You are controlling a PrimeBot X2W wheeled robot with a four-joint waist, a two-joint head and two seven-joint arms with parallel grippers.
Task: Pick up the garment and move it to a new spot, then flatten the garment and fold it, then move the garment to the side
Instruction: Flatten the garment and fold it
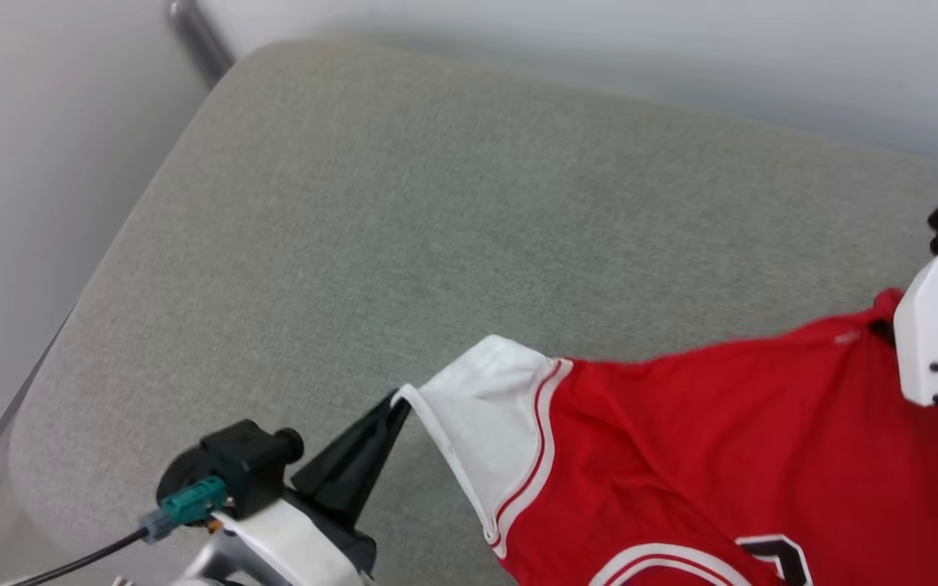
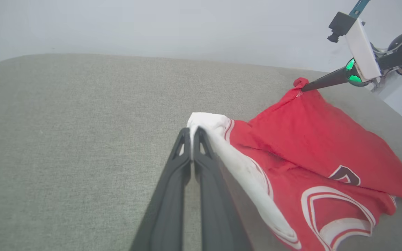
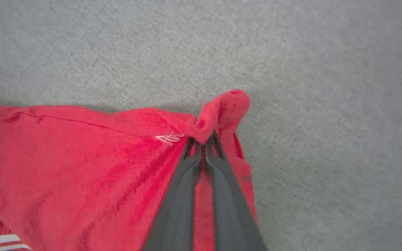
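The garment (image 1: 729, 439), a red jersey with a white sleeve and striped trim, lies on a grey cushioned surface (image 1: 436, 203). My left gripper (image 1: 400, 400) is shut on the tip of the white sleeve (image 2: 208, 122), its dark fingers (image 2: 180, 167) pressed together. My right gripper (image 3: 203, 139) is shut on a bunched red corner of the garment (image 3: 222, 108), seen from the left wrist view at the far right (image 2: 304, 89). The fabric hangs stretched between the two grips. Part of a black character (image 2: 345, 174) shows on the garment's lower side.
The grey surface has a rounded corner at the left (image 1: 54, 391) and a pale wall (image 1: 681, 49) behind it. A dark pole (image 1: 196, 37) stands at the top left. Open cushion lies ahead of both grippers.
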